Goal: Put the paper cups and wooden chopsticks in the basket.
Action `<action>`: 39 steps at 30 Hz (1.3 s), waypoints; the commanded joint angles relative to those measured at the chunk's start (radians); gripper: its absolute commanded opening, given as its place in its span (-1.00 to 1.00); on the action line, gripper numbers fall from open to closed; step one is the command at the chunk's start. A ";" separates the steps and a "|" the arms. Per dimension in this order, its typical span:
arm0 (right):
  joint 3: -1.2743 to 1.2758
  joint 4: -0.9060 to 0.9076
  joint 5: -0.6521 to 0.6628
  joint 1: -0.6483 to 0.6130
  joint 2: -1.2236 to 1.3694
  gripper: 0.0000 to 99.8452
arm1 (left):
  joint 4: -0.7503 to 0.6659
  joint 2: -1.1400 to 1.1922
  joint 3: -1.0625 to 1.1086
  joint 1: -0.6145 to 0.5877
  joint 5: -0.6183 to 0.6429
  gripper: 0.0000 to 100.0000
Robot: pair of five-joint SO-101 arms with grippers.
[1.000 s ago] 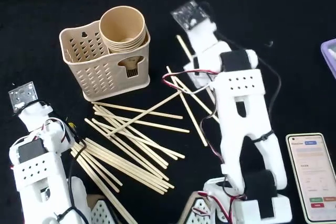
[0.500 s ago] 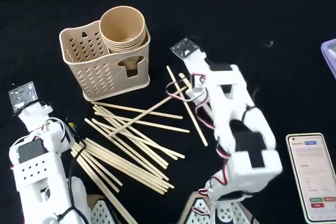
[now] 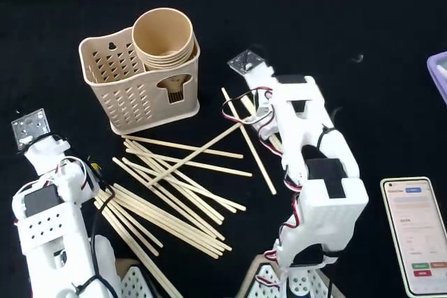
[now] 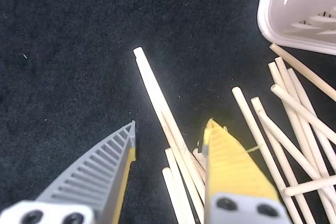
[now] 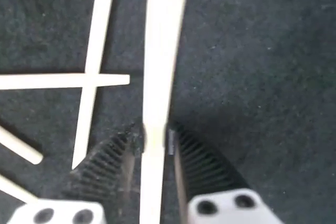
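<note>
The right gripper (image 5: 156, 135) closes on two chopsticks, with two crossed chopsticks (image 5: 94, 51) just beside it. The left gripper (image 4: 170, 125) stands open over loose chopsticks (image 4: 155, 93), near the basket (image 3: 140, 99) with paper cups (image 3: 167, 55).

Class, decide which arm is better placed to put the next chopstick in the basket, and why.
Right: the right end effector is closing on two chopsticks; the left end effector is open, gripping nothing.

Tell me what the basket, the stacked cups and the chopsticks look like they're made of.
Basket: likely moulded plastic, beige and smooth with a slight sheen, its walls pierced by even slots.
Paper cups: matte tan paper, with thin rolled rims, nested together.
Chopsticks: pale bare wood, perhaps bamboo, with a dull unvarnished surface and blunt-cut ends.
</note>
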 commanded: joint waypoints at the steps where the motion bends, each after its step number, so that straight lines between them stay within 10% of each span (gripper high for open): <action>1: -0.041 0.072 0.011 0.034 -0.019 -0.98 | -0.005 -0.011 -0.015 -0.008 0.009 -0.57; 9: -0.087 0.238 0.005 0.080 -0.432 -0.98 | -0.005 -0.011 -0.018 -0.008 0.009 -0.57; 22: -0.458 0.330 -0.207 -0.238 -0.863 -0.98 | -0.031 -0.011 -0.007 -0.008 0.011 -0.57; 39: -0.785 -0.381 -0.489 -0.713 -0.433 -0.98 | -0.044 -0.011 0.004 -0.008 0.011 -0.57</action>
